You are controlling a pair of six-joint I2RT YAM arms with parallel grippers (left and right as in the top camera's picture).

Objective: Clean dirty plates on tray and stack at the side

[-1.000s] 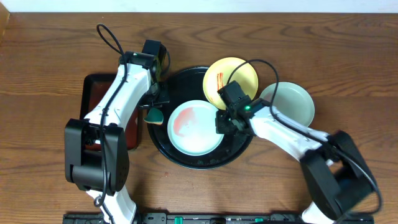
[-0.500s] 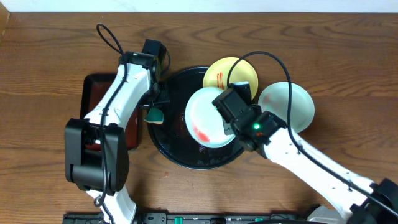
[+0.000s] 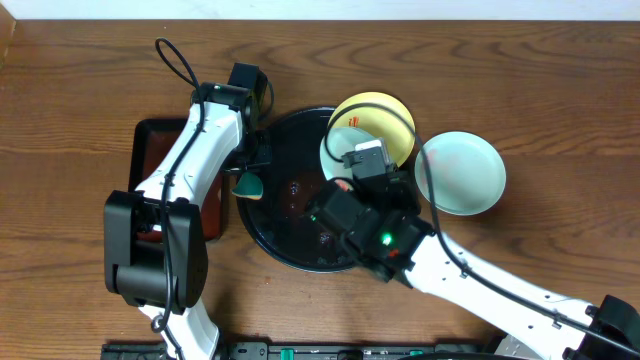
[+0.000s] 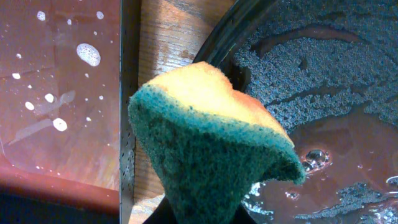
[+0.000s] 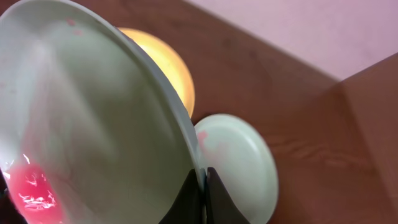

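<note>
Brown wooden desk (image 3: 560, 90) fills the overhead view, with the round black tray (image 3: 270, 245) at its centre, its floor wet and streaked. Your right fingers (image 5: 203, 191) are pinched tight on the rim of a mint plate (image 5: 93, 118). That plate stands tilted on edge, held up above the right half of the tray. Its rim runs straight between the two fingers, and a red smear shows low on its face at the left of the wrist view. Just behind it the yellow plate (image 3: 390, 112) lies at the tray's far right edge, with a little red on it. The second mint plate (image 3: 468, 172) lies on the desk just right of the tray, off it. Your left fingers (image 4: 194, 214) are closed on a green-and-yellow sponge (image 4: 208, 143), held over the tray's left rim, beside the rectangular tray (image 3: 150, 140).
</note>
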